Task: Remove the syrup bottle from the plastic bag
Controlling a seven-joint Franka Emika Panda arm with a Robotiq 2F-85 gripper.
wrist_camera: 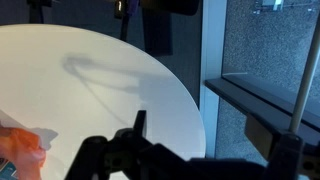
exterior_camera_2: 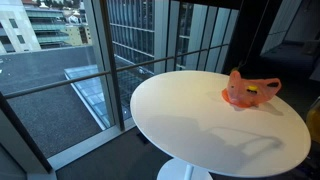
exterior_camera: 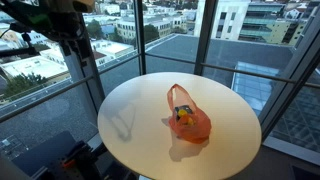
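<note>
An orange translucent plastic bag (exterior_camera: 190, 118) lies on the round white table (exterior_camera: 130, 110), right of its middle. It also shows in an exterior view (exterior_camera_2: 250, 90) and at the lower left edge of the wrist view (wrist_camera: 18, 152). A dark and yellow shape inside the bag's mouth (exterior_camera: 182, 114) looks like the syrup bottle; its yellow part shows through the bag (exterior_camera_2: 253, 90). My gripper (wrist_camera: 213, 142) hangs high above the table's edge, far from the bag, with its dark fingers spread apart and empty. The arm (exterior_camera: 68, 22) is at the upper left.
The table (exterior_camera_2: 200, 120) stands beside floor-to-ceiling windows with dark metal frames (exterior_camera: 205, 40). A window post and sill (wrist_camera: 255, 100) lie just beyond the table's rim. The arm's shadow falls across the tabletop (wrist_camera: 95, 80).
</note>
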